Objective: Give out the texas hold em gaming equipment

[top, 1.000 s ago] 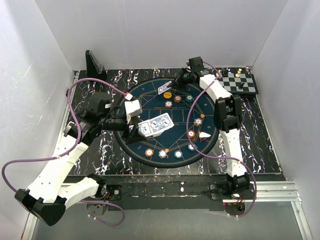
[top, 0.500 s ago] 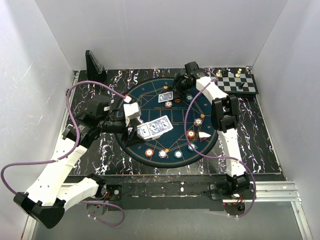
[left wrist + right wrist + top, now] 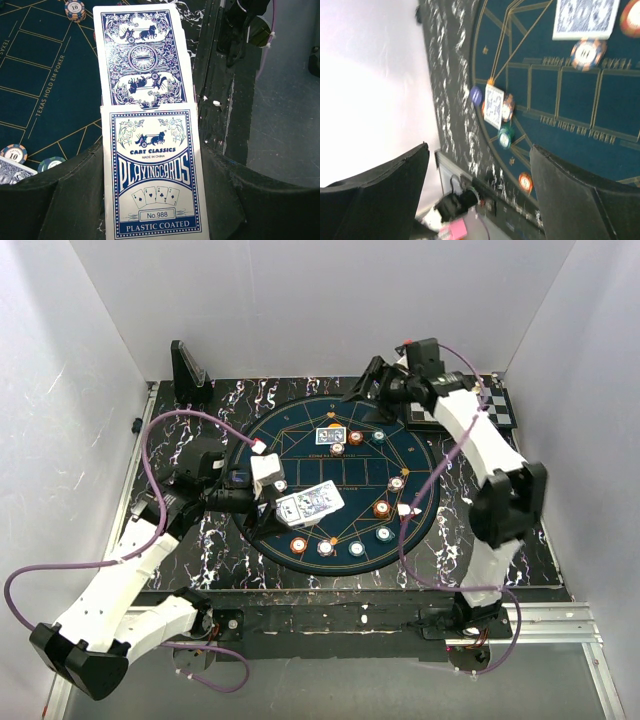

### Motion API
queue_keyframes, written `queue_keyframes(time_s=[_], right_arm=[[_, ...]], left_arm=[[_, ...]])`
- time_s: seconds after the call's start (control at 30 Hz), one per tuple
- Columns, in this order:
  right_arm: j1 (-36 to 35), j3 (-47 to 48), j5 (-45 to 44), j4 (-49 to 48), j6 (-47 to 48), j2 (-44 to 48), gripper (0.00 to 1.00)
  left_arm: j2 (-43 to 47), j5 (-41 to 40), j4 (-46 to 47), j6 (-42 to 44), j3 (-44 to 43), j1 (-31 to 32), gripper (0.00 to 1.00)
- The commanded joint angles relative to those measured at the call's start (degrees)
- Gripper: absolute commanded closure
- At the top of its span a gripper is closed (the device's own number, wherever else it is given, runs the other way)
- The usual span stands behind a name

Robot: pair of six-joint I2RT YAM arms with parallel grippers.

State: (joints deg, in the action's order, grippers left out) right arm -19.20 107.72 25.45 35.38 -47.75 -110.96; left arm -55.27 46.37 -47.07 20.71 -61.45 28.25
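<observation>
From the left wrist, the card pack clamped in the left gripper runs off the bottom edge and hides the finger pads. A loose card is clipped by the lower-left corner, and 1 chip by the top edge. The right wrist view is blurred. Chip markings there can't be read, and a card is cut off at the top. Overhead, the right arm covers most of the chessboard.

My left fingers clamp the card pack, arm bent low; my right fingers spread apart, arm stretched forward.
</observation>
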Motion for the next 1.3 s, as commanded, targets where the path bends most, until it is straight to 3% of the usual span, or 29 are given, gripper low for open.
queue_keyframes(time_s=[0.0,0.13,0.3,0.87,1.1,1.27], right_arm=[[-0.6,-18.4,11.4,-7.3,0.1,15.3,0.12],[-2.7,-33.8,18.1,-16.6,-3.1,28.0,0.11],[-9.3,-40.5,18.4,-17.8,-3.6,35.5,0.1],[-19.6,-41.9,17.8,-21.5,-4.6,30.9,0.08],[-19.6,-42.3,17.3,-20.0,-4.6,31.4,0.31],[-19.5,-43.2,16.3,-19.9,-5.0,32.6,0.4]], left_arm=[[1.2,1.6,3.1,0.1,0.7,0.1,1.0],[1.4,1.8,4.3,0.1,1.8,0.0,1.0],[0.7,1.4,5.2,0.3,1.6,-0.1,1.0],[-0.3,1.1,7.1,0.3,0.8,-0.1,1.0],[0.1,1.1,8.0,-0.3,1.1,-0.1,1.0],[0.2,1.4,8.0,-0.6,1.1,-0.1,1.0]])
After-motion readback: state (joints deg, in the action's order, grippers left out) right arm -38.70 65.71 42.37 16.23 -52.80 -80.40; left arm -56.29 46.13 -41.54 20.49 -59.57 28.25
